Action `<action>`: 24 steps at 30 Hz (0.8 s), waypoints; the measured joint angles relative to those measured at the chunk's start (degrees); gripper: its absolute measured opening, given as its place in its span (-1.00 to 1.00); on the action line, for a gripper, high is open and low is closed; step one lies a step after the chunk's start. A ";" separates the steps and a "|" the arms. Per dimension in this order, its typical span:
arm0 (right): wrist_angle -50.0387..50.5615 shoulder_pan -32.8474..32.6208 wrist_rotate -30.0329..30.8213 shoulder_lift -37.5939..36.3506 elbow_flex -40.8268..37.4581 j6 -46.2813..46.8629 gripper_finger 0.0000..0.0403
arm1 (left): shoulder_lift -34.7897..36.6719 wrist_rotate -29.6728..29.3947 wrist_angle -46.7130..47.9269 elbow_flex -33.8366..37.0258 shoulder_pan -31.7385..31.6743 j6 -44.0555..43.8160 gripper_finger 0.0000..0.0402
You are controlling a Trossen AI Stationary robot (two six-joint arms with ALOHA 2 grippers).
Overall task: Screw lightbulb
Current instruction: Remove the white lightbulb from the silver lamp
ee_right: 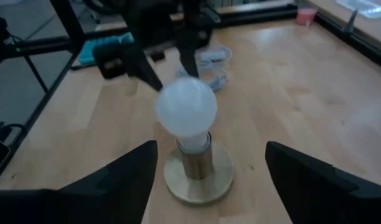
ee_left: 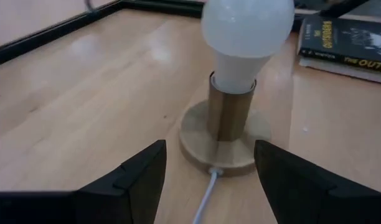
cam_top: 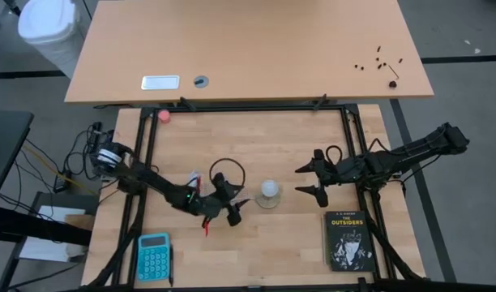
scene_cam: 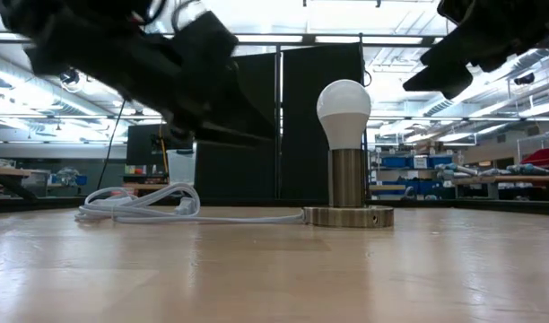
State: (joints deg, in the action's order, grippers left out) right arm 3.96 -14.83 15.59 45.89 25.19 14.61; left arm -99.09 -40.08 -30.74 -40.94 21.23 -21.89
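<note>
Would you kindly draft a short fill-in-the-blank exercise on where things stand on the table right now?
1. The white frosted lightbulb stands upright in a round ____ socket base.
2. The left claw and right claw sit on either side of the bulb, both ____ and holding nothing.
3. A white ____ runs from the socket base across the wooden table.
4. The black paperback book lies nearer the ____ arm.

Missing words: metal; open; cord; right

We see two black jointed arms; each hand (cam_top: 232,210) (cam_top: 311,180) has two wedge-shaped black fingers (ee_left: 131,180). Black cables loop above the left wrist.
</note>
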 joint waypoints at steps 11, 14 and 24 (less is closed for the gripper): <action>-2.63 0.04 0.22 4.45 0.00 -1.22 0.53 | -11.67 1.22 -16.84 -1.87 -3.64 6.41 0.23; -2.88 0.04 0.26 5.73 0.00 -1.26 0.53 | -11.86 1.87 -17.14 -3.17 -3.60 6.65 0.23; -3.93 0.04 0.39 8.43 0.02 -1.26 0.53 | -15.21 9.65 -16.36 -5.16 -5.84 4.22 0.23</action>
State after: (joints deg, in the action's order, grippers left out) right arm 0.03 -14.79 15.99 54.33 25.21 13.34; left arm -114.30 -30.43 -47.09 -46.10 15.39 -17.67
